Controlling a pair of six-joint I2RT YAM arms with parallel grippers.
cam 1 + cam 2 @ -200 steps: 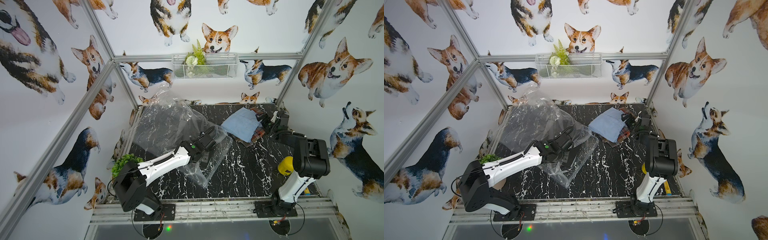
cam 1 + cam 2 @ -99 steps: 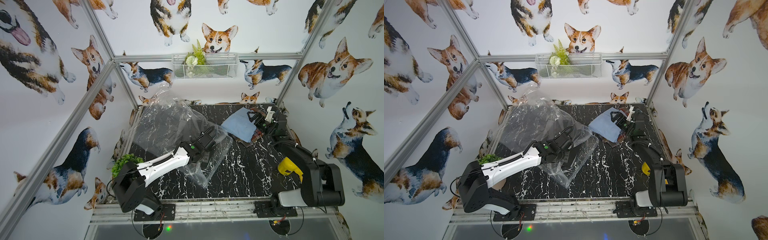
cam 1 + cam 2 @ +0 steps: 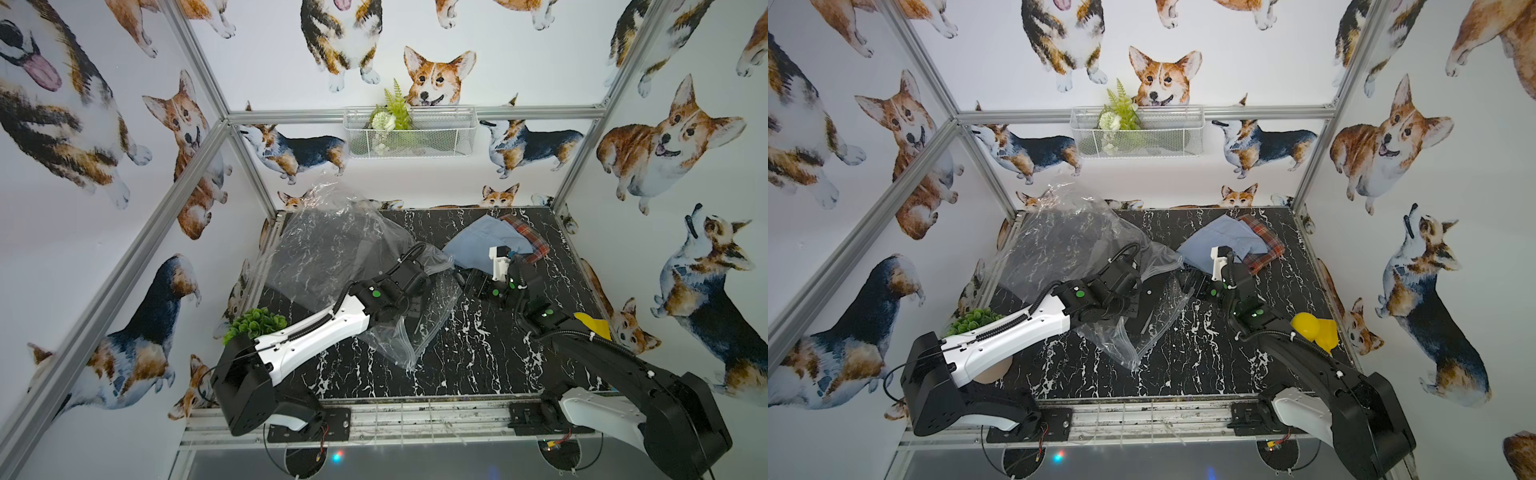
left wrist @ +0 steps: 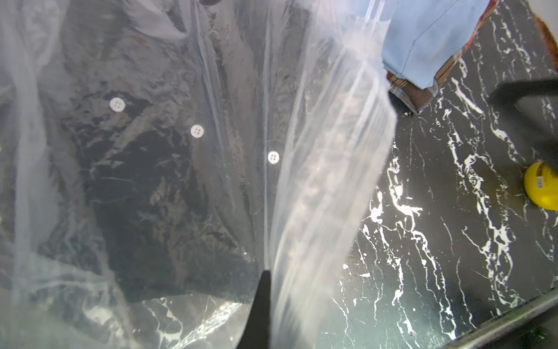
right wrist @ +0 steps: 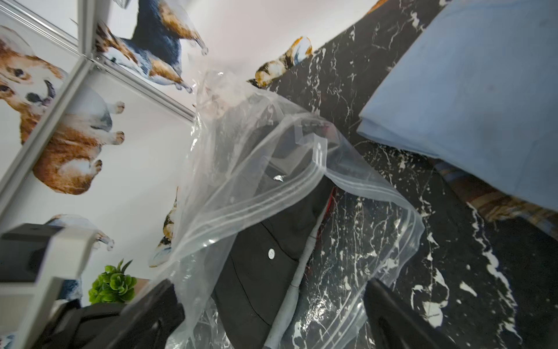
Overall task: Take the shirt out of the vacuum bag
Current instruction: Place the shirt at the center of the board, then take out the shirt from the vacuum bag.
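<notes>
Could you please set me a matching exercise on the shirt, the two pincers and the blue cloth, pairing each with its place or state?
Things:
1. shirt
2. left pincer
3. right pincer
4. blue cloth

Place or state:
a. open
b. inside the bag
c. lying on the plaid cloth
d. shut on the bag

Pairs: 1-b, 2-d, 3-a, 4-c.

Your left arm (image 3: pixel 316 332) stretches forward, left gripper (image 4: pixel 265 276) pinched tight. Your right arm (image 3: pixel 582 345) reaches forward, right gripper (image 3: pixel 467 282) spread wide, pointing toward the left one.
</notes>
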